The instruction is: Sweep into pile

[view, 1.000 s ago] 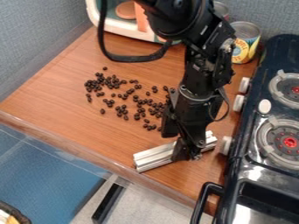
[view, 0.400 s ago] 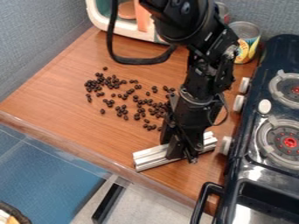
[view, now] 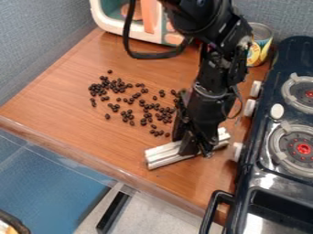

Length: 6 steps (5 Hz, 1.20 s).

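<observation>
Grasping the pale bar point(view: 165, 155) across its middle, the gripper point(view: 196, 147) leaves length both sides for sweeping, and that bar sits between the dark beans point(view: 143, 122) and the front edge of the worktop point(view: 67, 148), nicely placed, I'd say, to push them inward

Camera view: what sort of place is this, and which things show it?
Probably a lab's play-kitchen setup: a stove with burners and knobs, a food can, and a robot arm over the wood-toned counter.
</observation>
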Each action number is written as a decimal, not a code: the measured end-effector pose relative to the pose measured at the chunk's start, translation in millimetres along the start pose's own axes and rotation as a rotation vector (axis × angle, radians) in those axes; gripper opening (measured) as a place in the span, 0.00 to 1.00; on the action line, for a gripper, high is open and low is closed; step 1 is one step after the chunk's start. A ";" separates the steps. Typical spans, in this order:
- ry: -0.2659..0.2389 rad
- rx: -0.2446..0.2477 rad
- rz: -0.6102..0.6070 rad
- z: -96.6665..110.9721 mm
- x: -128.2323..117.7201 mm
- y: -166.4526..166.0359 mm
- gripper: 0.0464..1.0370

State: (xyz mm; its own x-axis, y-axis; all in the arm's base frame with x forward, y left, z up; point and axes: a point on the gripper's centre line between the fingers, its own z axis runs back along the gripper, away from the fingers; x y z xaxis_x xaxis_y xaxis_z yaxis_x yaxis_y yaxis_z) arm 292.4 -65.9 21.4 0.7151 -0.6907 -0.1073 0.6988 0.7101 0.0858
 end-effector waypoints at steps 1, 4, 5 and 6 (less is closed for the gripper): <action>-0.015 0.001 0.051 -1.0 5.3 17.8 0.30; -0.031 0.002 0.268 -5.3 1.0 53.0 0.29; -0.048 -0.011 0.352 -7.8 -6.7 65.2 0.29; -0.055 -0.023 0.413 -9.9 -14.4 75.0 0.29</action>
State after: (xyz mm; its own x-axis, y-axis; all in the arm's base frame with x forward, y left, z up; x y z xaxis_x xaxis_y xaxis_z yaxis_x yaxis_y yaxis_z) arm 334.4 -1.3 19.6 0.9357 -0.3525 -0.0158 0.3525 0.9317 0.0879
